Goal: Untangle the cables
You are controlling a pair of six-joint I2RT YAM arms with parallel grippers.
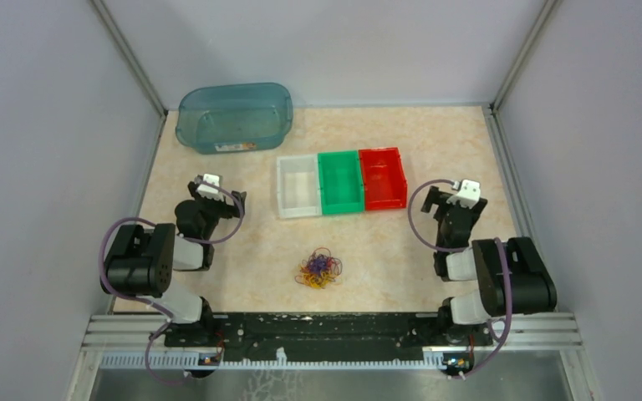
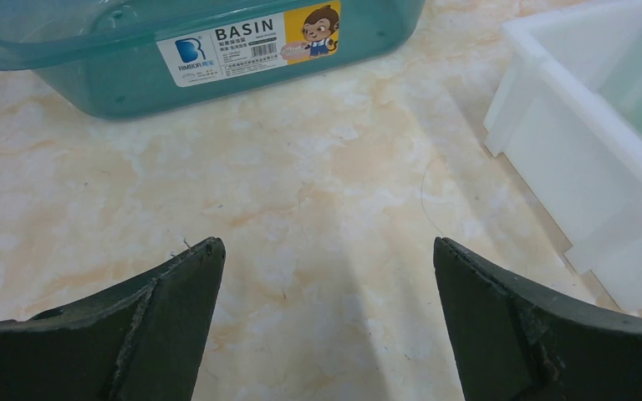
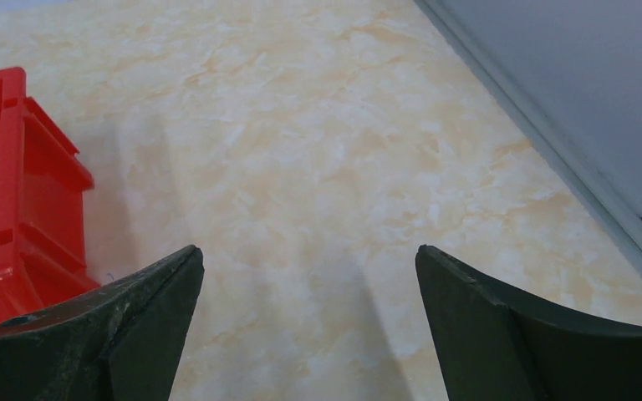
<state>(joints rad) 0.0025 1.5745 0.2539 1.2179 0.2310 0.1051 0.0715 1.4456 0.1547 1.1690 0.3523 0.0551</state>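
Observation:
The cables (image 1: 318, 267) lie as one small tangled clump of thin purple, red and yellow-orange wires on the table, near the front and midway between the two arms. My left gripper (image 1: 215, 185) sits folded back at the left, far from the clump. In the left wrist view the left gripper (image 2: 326, 251) is open, with only bare table between its fingers. My right gripper (image 1: 461, 196) is moving at the right, equally far from the clump. Its wrist view shows the right gripper (image 3: 308, 255) open and empty. Neither wrist view shows the cables.
A white bin (image 1: 297, 187), a green bin (image 1: 339, 181) and a red bin (image 1: 384, 178) stand side by side behind the clump. A teal basin (image 1: 234, 116) stands at the back left. Grey walls close in both sides and the back.

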